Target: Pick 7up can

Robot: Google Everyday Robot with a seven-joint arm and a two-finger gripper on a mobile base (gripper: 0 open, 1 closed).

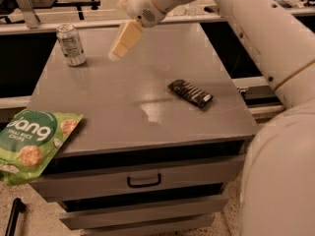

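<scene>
The 7up can stands upright at the far left corner of the grey cabinet top. It has a silver top and whitish-green printed sides. My gripper hangs above the far middle of the top, to the right of the can and apart from it. Its cream-coloured fingers point down and to the left. My white arm reaches in from the lower right.
A black snack bar lies on the right half of the top. A green chips bag hangs over the front left corner. Drawers are below the front edge. A rail and dark gaps run behind the cabinet.
</scene>
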